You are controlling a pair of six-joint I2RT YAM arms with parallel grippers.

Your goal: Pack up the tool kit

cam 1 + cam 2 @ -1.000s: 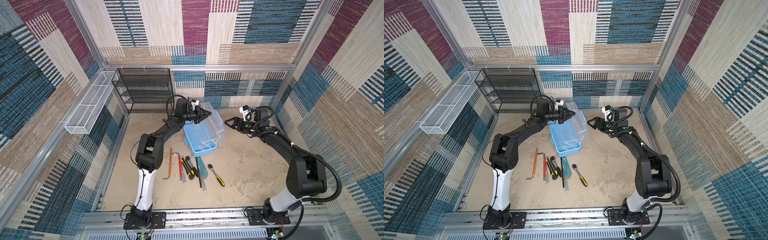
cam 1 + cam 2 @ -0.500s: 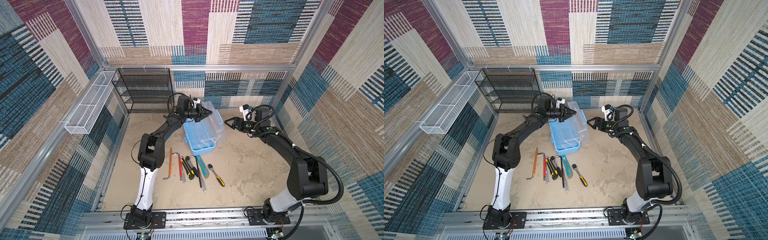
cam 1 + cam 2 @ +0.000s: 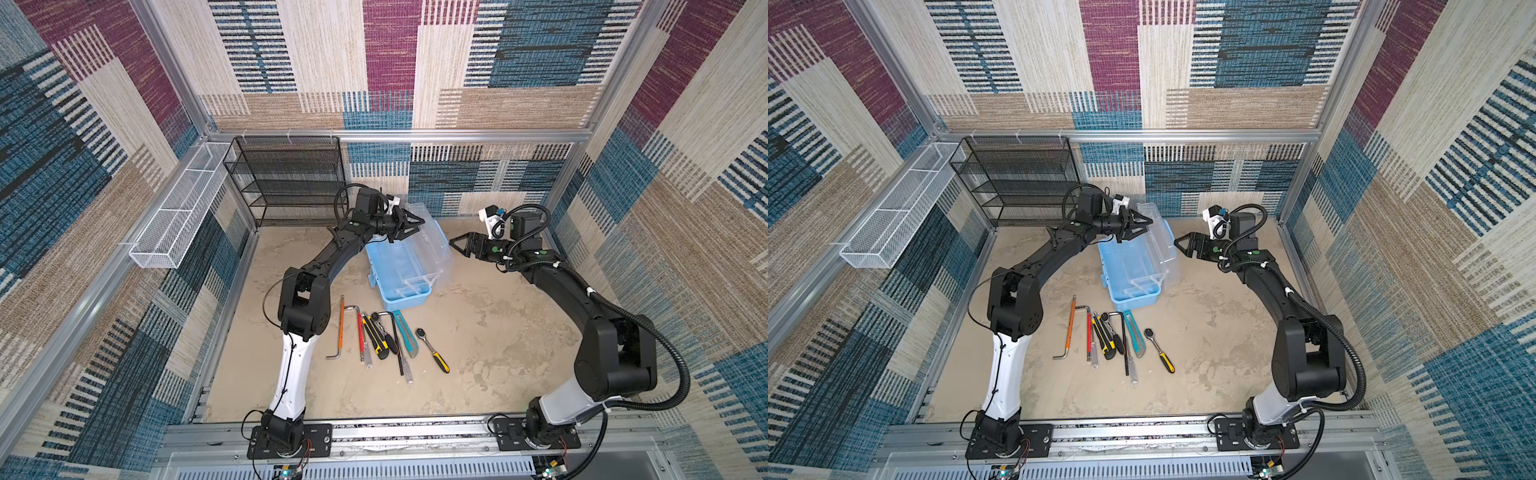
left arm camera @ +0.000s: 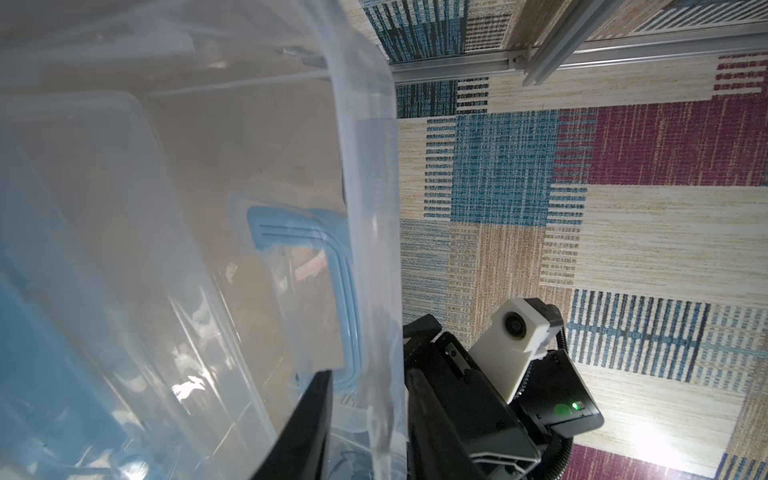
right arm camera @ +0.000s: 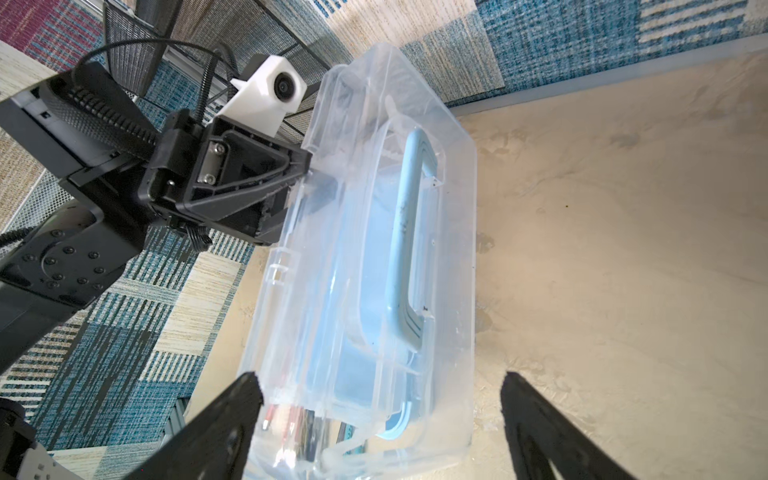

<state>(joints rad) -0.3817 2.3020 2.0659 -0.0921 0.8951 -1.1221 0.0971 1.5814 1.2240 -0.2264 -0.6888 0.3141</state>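
Lid [image 3: 436, 249] of the blue case [image 3: 395, 274] stands raised; left gripper [image 3: 415, 227] straddles its rim narrowly, seemingly loose; right gripper [image 3: 454, 246] gapes wide nearby.

Left pincer [image 3: 415, 224] was nearly closed on the top rim of the transparent lid [image 3: 434, 245] one second ago and half a second ago; its jaws have now parted. In the left wrist view the lid's rim [image 4: 368, 208] runs between the two black fingers [image 4: 307, 424] of the pincer [image 4: 370, 365], with a thin gap beside at least one of them, so the squeeze is released. In both top views this pincer [image 3: 1140, 222] sits almost where it did a second ago. Any change in lid tilt is too small to call
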